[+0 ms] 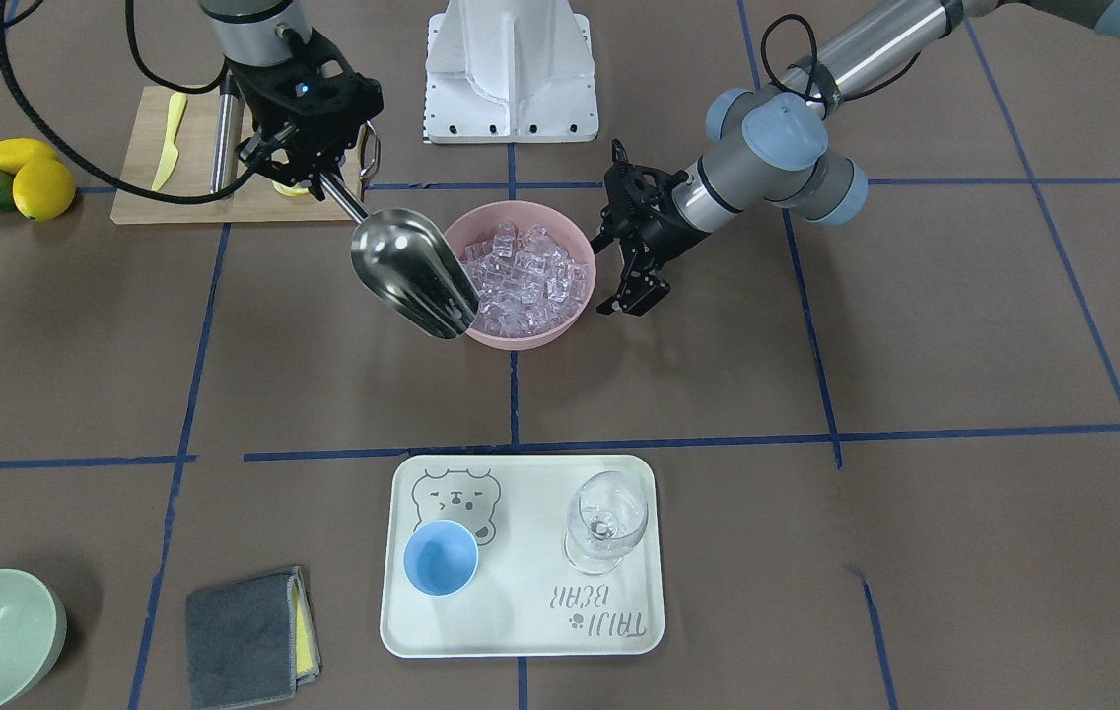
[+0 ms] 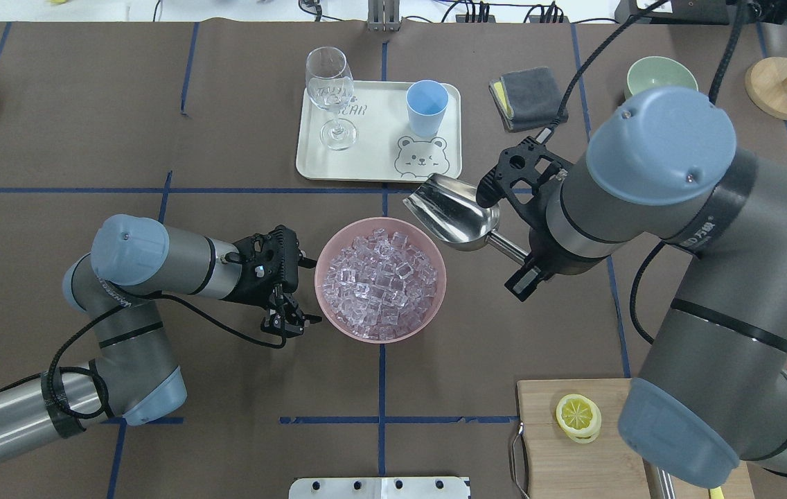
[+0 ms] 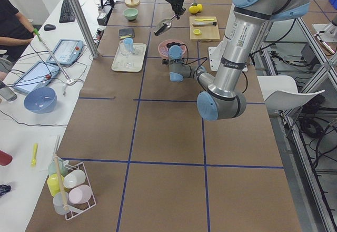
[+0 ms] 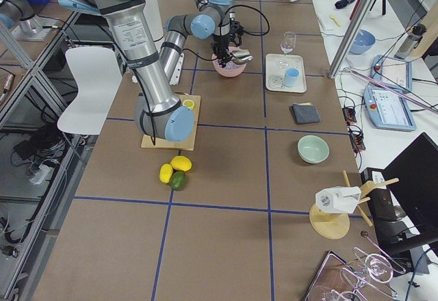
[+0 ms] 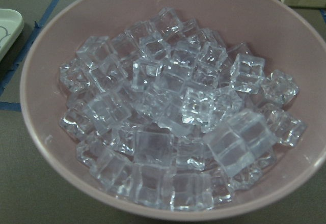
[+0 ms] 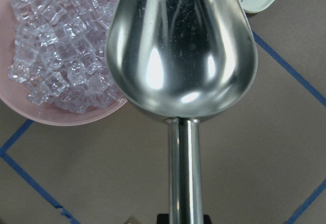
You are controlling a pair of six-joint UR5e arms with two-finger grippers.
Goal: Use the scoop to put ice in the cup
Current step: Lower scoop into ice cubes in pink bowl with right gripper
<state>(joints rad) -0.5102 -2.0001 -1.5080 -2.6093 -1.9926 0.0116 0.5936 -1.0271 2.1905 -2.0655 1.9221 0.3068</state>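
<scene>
Ice (image 2: 379, 281) (perhaps fifty cubes), one scoop (image 2: 450, 216)

Clamping the scoop (image 1: 414, 273) by its thin handle in the right gripper (image 1: 315, 176), up and to the view's left of the pink bowl (image 1: 560, 225). Tilting the trough downward, overlapping that bowl's rim on the view's left, beside the ice (image 1: 532, 276) heaped inside. Hovering the left gripper (image 1: 631, 296), fingers parted and empty, just beside the bowl on the view's right. Leaving the cup (image 1: 441, 558) upright on the tray (image 1: 521, 631), well apart from the bowl, toward the view's bottom.
</scene>
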